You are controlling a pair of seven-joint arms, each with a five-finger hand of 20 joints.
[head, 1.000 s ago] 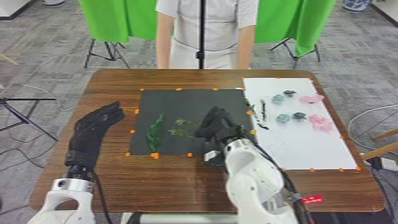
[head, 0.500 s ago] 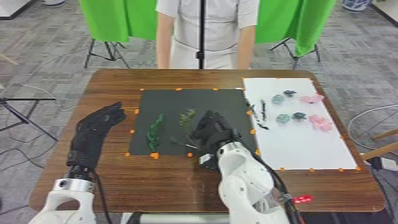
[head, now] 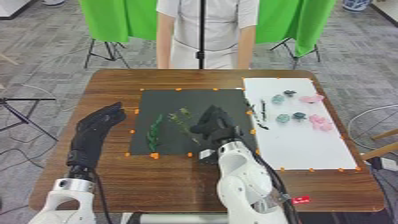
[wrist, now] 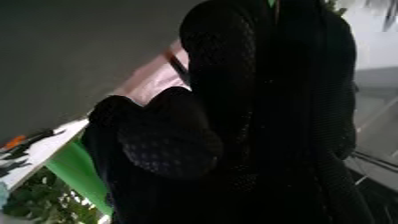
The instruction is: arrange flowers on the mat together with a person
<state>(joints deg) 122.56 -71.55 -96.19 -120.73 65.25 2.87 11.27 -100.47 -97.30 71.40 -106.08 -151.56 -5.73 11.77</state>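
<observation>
Black mat (head: 160,102) in head view, with dark green sprig (head: 154,134) on its left part and pale green sprig (head: 182,119) between that and right hand (head: 216,125). Stem apparently pinched by right hand. Left hand (head: 96,127) beside mat, loosely bent and partly open. Main risk: thin stem rolling in pinch, so sprig landing askew or crowding dark one. Next: fabric snagging leaves on release, dragging both off layout. Right wrist view: bulky curled glove, thin dark strip (wrist: 178,67) nearby, contact point hidden; can't judge grip depth. Low wrist could crush leaves.
</observation>
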